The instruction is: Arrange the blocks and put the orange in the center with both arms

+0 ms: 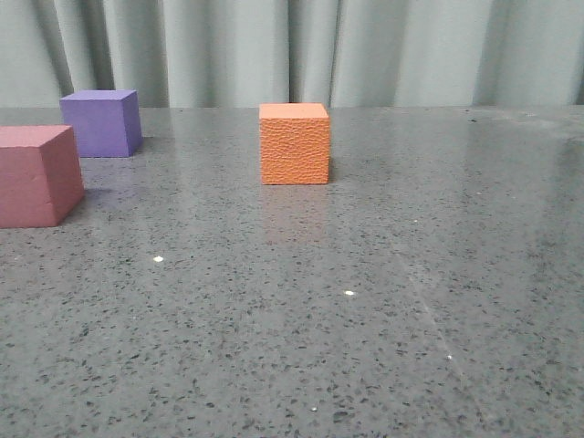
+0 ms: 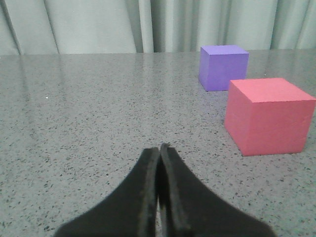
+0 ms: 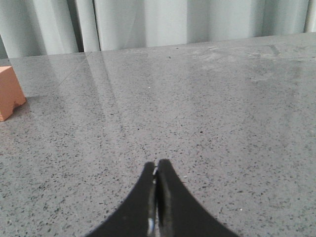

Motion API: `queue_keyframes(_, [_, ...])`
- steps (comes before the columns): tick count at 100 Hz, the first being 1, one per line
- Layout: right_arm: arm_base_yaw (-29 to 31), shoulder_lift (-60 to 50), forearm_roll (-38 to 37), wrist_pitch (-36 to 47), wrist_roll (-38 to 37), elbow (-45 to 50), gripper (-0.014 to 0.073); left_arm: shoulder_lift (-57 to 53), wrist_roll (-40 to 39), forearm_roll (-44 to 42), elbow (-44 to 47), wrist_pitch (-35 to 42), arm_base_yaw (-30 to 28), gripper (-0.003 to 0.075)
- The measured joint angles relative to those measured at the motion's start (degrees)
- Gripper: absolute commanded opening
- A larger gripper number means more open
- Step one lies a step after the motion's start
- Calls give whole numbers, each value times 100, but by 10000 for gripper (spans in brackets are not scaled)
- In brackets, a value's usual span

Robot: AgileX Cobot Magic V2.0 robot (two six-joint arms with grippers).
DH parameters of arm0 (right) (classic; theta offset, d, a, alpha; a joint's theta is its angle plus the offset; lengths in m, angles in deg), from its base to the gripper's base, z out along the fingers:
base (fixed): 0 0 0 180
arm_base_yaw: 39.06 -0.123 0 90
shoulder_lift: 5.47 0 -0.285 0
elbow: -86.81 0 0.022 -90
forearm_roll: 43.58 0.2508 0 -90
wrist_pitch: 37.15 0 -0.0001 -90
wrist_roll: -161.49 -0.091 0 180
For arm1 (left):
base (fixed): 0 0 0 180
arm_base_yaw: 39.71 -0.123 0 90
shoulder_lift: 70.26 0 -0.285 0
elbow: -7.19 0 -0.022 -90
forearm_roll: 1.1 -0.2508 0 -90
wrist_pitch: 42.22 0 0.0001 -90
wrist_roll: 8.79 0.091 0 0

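The orange cube [image 1: 294, 143] stands near the middle of the grey table, its edge also showing in the right wrist view as the orange cube [image 3: 10, 93]. A purple cube [image 1: 102, 122] sits at the far left, with a pink-red cube [image 1: 36, 175] nearer at the left edge. The left wrist view shows the purple cube [image 2: 223, 66] behind the pink-red cube [image 2: 268, 115], both off to one side of my left gripper [image 2: 159, 147], which is shut and empty. My right gripper [image 3: 156, 163] is shut over bare table, well apart from the orange cube. No arm shows in the front view.
A speckled grey stone table [image 1: 365, 301] fills the scene, its far edge meeting a pale pleated curtain [image 1: 383, 46].
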Motion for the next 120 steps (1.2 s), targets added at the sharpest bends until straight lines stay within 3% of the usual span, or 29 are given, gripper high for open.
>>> queue_keyframes(67, [0, 0, 0, 10, 10, 0, -67, 0, 0, 0, 0, 110, 0, -19])
queue_keyframes(79, [0, 0, 0, 10, 10, 0, -67, 0, 0, 0, 0, 406, 0, -19])
queue_keyframes(101, [0, 0, 0, 10, 10, 0, -67, 0, -23, 171, 0, 1750, 0, -19])
queue_keyframes(120, [0, 0, 0, 10, 10, 0, -67, 138, -32, 370, -636, 861, 0, -19])
